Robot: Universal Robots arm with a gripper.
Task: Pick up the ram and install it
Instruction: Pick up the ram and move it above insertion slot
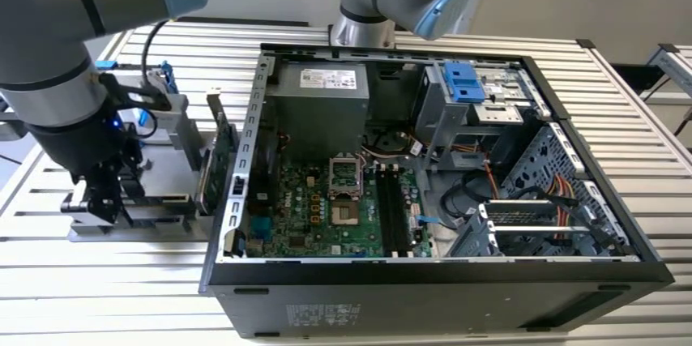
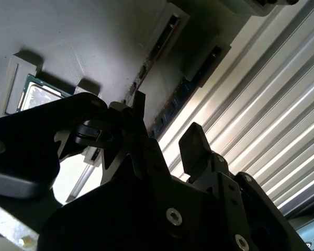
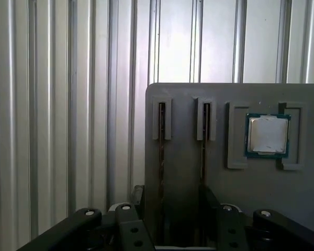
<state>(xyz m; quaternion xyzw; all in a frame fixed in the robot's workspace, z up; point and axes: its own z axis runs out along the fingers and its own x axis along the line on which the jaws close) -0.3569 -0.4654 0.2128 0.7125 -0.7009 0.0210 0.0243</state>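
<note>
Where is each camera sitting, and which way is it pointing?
Exterior view: off the arm, high, looking down into the open computer case; arm and tool show at the exterior view's left.
First wrist view: on the arm, looking straight down past the tool onto a gray tray holding a chip.
Second wrist view: on the arm, looking slantwise along the tool.
Both wrist views share gray tray, chip and tool.

A tray [image 1: 162, 231] is sitting on the table [image 1: 87, 297], at the exterior view's left of the case [image 1: 433, 297], holding a chip [image 3: 267, 135] beside two slots [image 3: 161, 121].
</note>
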